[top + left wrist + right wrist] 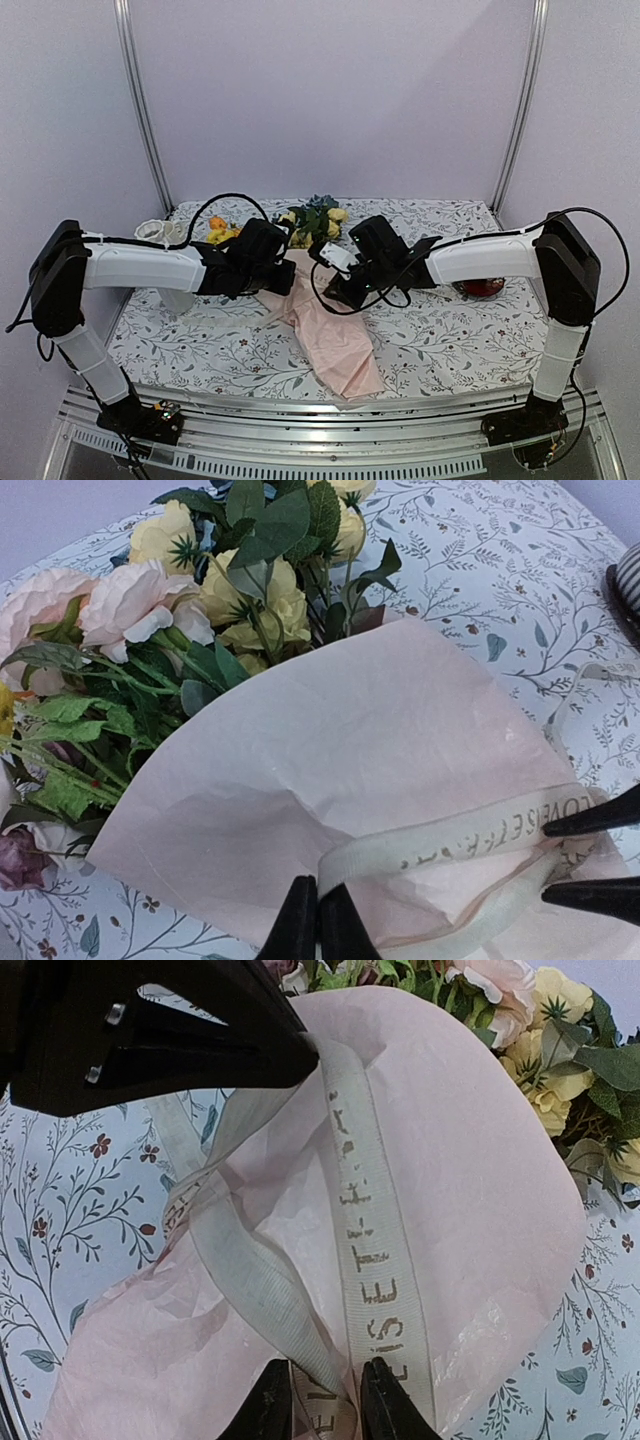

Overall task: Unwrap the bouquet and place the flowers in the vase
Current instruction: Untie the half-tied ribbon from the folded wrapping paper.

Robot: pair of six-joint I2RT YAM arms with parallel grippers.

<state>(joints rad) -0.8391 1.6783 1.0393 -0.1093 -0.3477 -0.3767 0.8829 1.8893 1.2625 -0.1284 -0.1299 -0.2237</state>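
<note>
Bouquet (310, 310) lies flat at the middle of the table (450, 330), blooms (312, 220) toward the far edge, pink wrap (335, 350) tail toward the near edge, cream ribbon (375, 1260) looped round the wrap. Left gripper (318, 920), over mid-table, fingers pressed together, pinching the ribbon where its strands meet. Right gripper (325, 1400), also mid-table, jaws partly apart, one ribbon strand between them; cannot tell whether the pads press it.

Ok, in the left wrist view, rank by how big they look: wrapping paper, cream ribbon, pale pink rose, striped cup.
1. wrapping paper
2. cream ribbon, helped by nearness
3. pale pink rose
4. striped cup, only a sliver in frame
</note>
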